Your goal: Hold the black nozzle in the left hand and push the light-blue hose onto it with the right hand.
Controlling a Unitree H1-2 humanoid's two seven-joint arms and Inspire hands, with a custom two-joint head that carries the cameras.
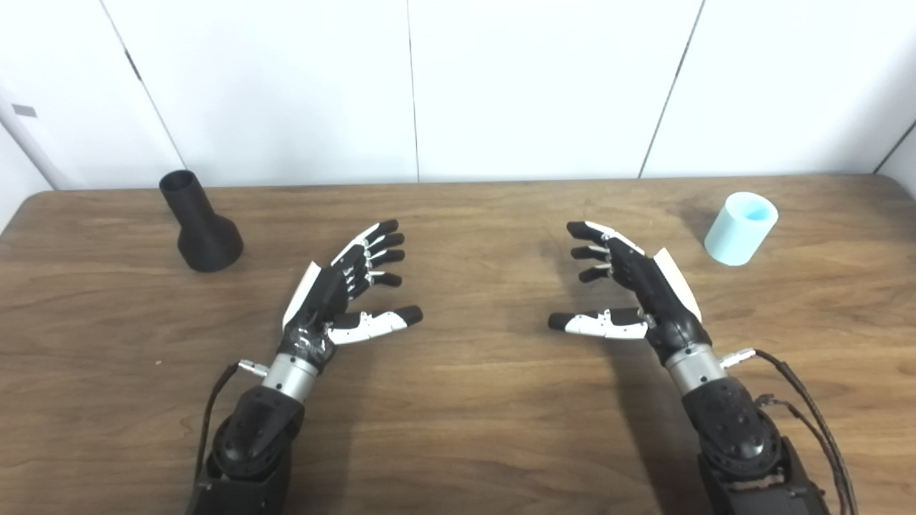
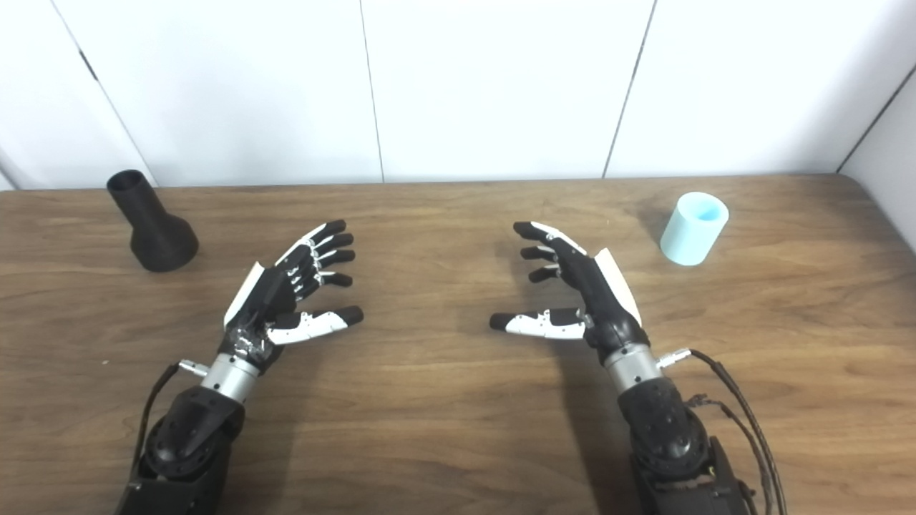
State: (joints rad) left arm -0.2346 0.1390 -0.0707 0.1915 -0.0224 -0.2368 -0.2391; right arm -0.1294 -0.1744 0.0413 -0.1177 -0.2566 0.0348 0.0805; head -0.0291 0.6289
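1. White wall panels [image 1: 544,86] run behind a brown wooden bench [image 1: 465,415] — plain backdrop, both arms in from the bottom edge.
2. Far left on the bench, the black nozzle [image 1: 200,225] stands on its wide flared base, narrow tube pointing straight up.
3. Far right, the light-blue hose [image 1: 741,228] — a short stubby tube — stands on end, open mouth up.
4. The left hand [image 1: 343,290] hovers mid-bench, fingers spread wide, thumb stuck out to the right, holding nothing; it is well apart from the nozzle.
5. The right hand [image 2: 572,290] mirrors it, fingers apart and lightly curled, thumb out to the left, empty; the hose sits well off to its right.
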